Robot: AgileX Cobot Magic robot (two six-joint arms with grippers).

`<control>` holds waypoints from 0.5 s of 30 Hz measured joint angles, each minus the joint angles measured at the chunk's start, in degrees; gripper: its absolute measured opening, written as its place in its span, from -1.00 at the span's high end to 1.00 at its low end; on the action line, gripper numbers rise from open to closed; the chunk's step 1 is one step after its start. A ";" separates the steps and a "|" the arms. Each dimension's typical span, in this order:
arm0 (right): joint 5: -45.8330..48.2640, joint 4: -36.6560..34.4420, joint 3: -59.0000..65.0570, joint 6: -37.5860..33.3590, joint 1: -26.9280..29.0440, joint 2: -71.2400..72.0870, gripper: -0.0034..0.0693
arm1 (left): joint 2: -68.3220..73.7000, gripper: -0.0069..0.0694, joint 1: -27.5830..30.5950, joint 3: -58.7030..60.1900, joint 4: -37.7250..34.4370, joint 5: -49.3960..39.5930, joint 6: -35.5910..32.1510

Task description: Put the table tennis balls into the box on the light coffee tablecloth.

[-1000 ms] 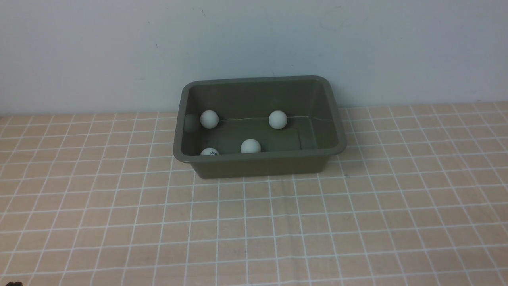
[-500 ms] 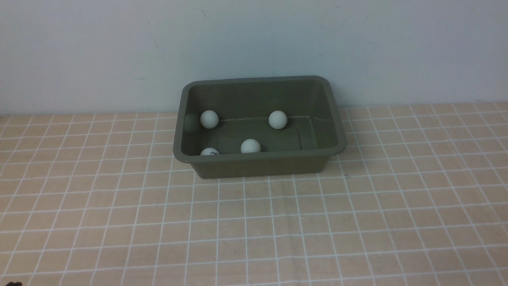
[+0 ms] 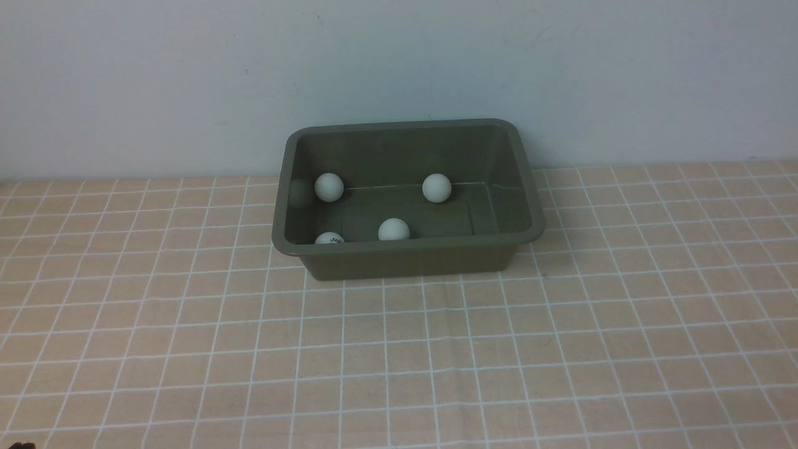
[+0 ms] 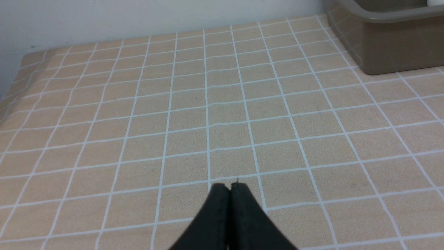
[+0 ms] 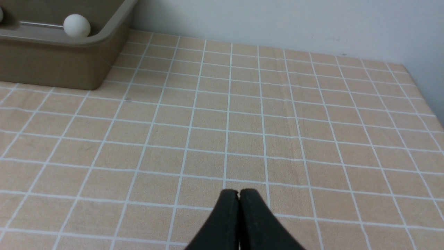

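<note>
The olive-green box [image 3: 405, 246] stands on the light coffee tablecloth [image 3: 436, 349] near the back wall. Several white table tennis balls lie inside it: one at the back left [image 3: 328, 186], one at the back middle [image 3: 436, 187], one near the front wall [image 3: 393, 229], and one half hidden behind the front rim [image 3: 329, 238]. Neither arm shows in the front view. My left gripper [image 4: 230, 186] is shut and empty over bare cloth, with the box [image 4: 388, 38] far off. My right gripper [image 5: 238, 192] is likewise shut and empty; the box [image 5: 62, 55] and a ball [image 5: 76, 25] lie well beyond it.
A pale wall [image 3: 399, 75] rises just behind the box. In the left wrist view the tablecloth's edge [image 4: 14, 80] falls away at one side. In the right wrist view the cloth's corner edge [image 5: 421, 86] meets the wall.
</note>
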State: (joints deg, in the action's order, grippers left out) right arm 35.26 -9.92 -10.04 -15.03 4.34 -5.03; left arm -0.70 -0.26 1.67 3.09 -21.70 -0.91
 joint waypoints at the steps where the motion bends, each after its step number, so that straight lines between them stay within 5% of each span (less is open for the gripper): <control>1: 0.00 0.00 0.00 0.00 -0.08 0.28 0.94 | 0.00 1.00 0.00 0.00 0.00 0.00 0.00; 15: -14.01 -5.03 5.66 0.19 -1.42 5.58 0.94 | 0.00 1.00 0.00 0.00 0.02 -0.05 0.00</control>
State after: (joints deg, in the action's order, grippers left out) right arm 21.25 -14.95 -4.38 -14.84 2.92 0.56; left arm -0.70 -0.26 1.67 3.11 -21.75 -0.91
